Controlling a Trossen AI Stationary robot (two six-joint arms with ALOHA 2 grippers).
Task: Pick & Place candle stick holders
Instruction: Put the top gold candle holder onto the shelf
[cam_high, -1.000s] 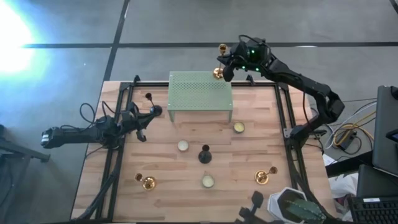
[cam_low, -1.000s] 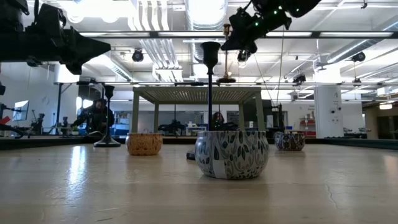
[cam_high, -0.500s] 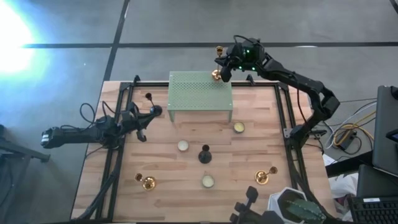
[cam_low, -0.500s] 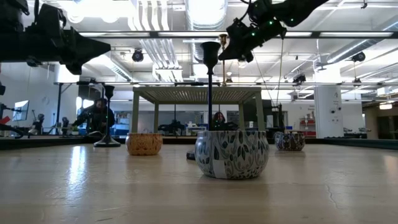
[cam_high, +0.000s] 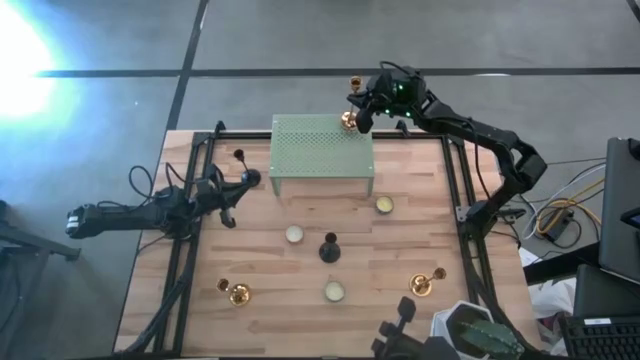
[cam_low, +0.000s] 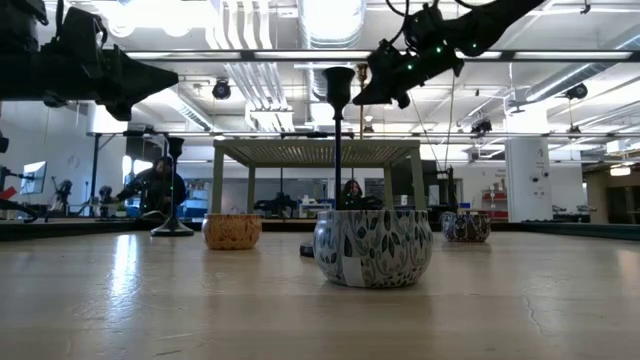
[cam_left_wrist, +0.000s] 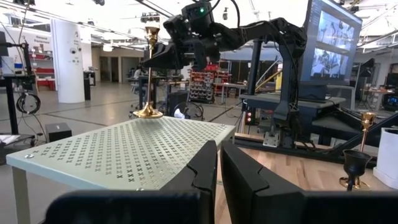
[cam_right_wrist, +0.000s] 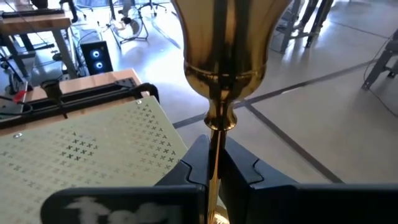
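A gold candle stick holder (cam_left_wrist: 149, 74) stands upright over the far right corner of the green perforated stand (cam_high: 322, 148), with my right gripper (cam_high: 362, 108) shut on its stem. In the right wrist view its cup (cam_right_wrist: 227, 37) fills the top. My left gripper (cam_high: 250, 179) waits shut at the table's left, touching nothing. One black holder (cam_high: 329, 247) stands on its base at mid table and another (cam_high: 239, 157) at the far left. Two more gold holders stand near left (cam_high: 237, 293) and near right (cam_high: 422, 284). My right gripper pinches the gold holder's thin stem (cam_right_wrist: 214, 140) between its two fingers, in the stem's upper half below the cup. The fingers come about level from the table's far right and lie across the stem. The holder is upright; its round base (cam_left_wrist: 148, 113) is at the stand's top, touching or just above I cannot tell.
Three small candle tins sit on the wooden table (cam_high: 400, 250): one right of the stand (cam_high: 384, 205), one in the middle (cam_high: 294, 234), one near the front (cam_high: 334, 291). A black frame rail (cam_high: 460, 180) runs along each side. A white pot (cam_high: 478, 335) stands at the near right corner.
My right gripper has come down with the gold holder, still upright, bringing its base down to the stand's far right corner. It has stayed shut on the stem.
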